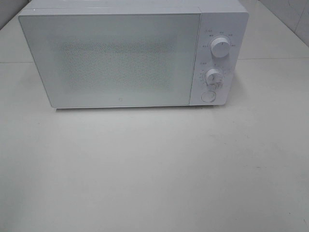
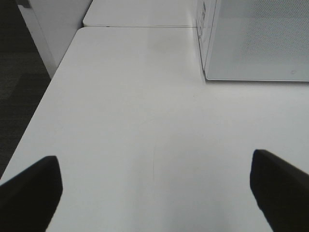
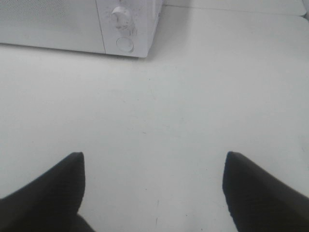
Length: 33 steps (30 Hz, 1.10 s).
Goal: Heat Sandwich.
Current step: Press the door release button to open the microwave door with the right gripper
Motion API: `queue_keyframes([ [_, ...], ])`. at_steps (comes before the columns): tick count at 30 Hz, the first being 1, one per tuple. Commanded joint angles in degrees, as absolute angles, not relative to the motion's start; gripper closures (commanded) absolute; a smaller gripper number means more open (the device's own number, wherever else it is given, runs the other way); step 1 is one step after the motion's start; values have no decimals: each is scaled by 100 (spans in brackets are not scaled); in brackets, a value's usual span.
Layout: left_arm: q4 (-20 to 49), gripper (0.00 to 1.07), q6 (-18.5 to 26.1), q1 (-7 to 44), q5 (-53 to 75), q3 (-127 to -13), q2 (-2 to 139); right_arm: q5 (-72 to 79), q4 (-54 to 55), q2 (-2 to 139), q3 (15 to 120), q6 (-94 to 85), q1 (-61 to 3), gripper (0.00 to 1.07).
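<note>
A white microwave (image 1: 125,53) stands at the back of the white table with its door shut; two dials (image 1: 220,48) and a round button (image 1: 208,96) sit on its right panel. The sandwich is out of view in every frame. Neither arm shows in the high view. My left gripper (image 2: 154,188) hangs open over bare table, to the left of the microwave (image 2: 256,38). Over the table in front of the microwave's control panel (image 3: 124,29), my right gripper (image 3: 154,186) is open as well. Nothing lies between either pair of fingers.
The table (image 1: 154,169) stretches wide in front of the microwave. Its left edge (image 2: 36,116) drops to a dark floor, with a white cabinet (image 2: 58,24) beyond. A seam between two tabletops runs behind the microwave.
</note>
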State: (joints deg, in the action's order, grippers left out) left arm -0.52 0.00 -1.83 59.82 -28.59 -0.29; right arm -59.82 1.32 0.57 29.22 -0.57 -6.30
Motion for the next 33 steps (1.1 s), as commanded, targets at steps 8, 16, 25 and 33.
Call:
queue_keyframes([
  [8,-63,7,0,-195,5930,-2842,-172,-5959,0,-178,2893,46,-390,31],
  [16,-63,7,0,-195,5930,-2842,-172,-5959,0,-178,2893,40,-390,31],
  [25,-63,7,0,-195,5930,-2842,-172,-5712,34,-86,3128,40,-390,31],
  [33,-63,7,0,-195,5930,-2842,-172,-5225,40,470,3209,46,-390,31],
])
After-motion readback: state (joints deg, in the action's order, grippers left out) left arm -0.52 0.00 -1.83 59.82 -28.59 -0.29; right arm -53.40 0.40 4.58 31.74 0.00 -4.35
